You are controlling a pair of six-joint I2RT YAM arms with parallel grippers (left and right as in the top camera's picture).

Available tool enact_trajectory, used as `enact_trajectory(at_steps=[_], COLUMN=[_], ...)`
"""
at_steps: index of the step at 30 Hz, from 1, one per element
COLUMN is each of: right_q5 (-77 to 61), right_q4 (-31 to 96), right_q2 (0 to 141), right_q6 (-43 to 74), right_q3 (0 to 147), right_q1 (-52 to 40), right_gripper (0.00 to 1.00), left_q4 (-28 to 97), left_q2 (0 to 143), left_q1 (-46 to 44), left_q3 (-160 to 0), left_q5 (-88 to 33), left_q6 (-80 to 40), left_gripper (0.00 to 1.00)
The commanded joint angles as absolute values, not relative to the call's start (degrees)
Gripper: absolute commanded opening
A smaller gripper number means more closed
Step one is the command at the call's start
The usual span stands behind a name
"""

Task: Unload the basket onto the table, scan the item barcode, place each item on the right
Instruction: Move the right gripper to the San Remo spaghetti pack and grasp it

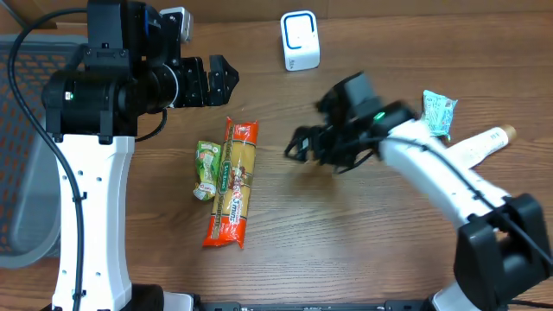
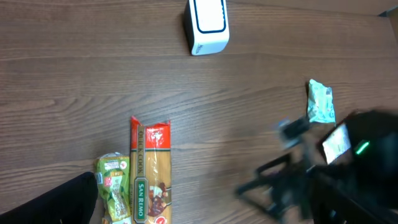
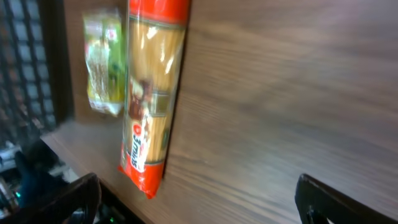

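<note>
A long orange-and-red spaghetti packet (image 1: pixel 233 183) lies flat on the wooden table, with a small green packet (image 1: pixel 206 169) touching its left side. The white barcode scanner (image 1: pixel 300 41) stands at the back centre. My right gripper (image 1: pixel 296 148) hovers open just right of the spaghetti, blurred, with nothing in it. In the right wrist view the spaghetti packet (image 3: pixel 152 93) lies beyond the wide-apart fingers (image 3: pixel 68 202). My left gripper (image 1: pixel 216 79) stands open and empty above the packet's far end. The left wrist view shows the spaghetti packet (image 2: pixel 149 171) and the scanner (image 2: pixel 207 26).
A pale green packet (image 1: pixel 439 112) and a cream tube (image 1: pixel 479 142) lie at the right. A dark mesh basket (image 1: pixel 17 173) sits at the left edge. The right arm (image 2: pixel 323 174) shows as a blur in the left wrist view.
</note>
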State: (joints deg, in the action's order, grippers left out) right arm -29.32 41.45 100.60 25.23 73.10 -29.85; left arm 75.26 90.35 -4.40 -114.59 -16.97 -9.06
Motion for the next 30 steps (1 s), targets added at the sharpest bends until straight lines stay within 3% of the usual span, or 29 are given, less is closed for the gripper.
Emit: enact_trajectory(at_steps=[1,6,11,22,30], right_q5=[-25.56,-18.79,-16.91,-13.52,-13.52], right_q4=[35.14,27.59,20.53,9.47,6.24], right_q2=[100.99,104.14,108.16,116.4,121.71], right_q6=[35.05,41.08,42.41,46.48,46.76], right_q3=[69.76,68.49,68.49,68.49,68.49], right_q1=[-36.07,-43.11,-46.85,-47.57,-47.64], right_gripper=[1.0,0.99,0.92,0.79,0.61], left_q4=[75.2,75.2,75.2,75.2,75.2], left_q2=[90.76,90.76,90.76,90.76,90.76], left_q1=[-4.16,-4.16,-4.16,-4.14,-4.16], left_q3=[-114.85,-114.85,-114.85,-114.85,-114.85], left_q5=[-17.43,-17.43,-17.43,-17.43,-17.43], left_q6=[-9.02,-9.04,-9.02,-9.04,-9.02], left_gripper=[1.0,1.0,0.99,1.0,1.0])
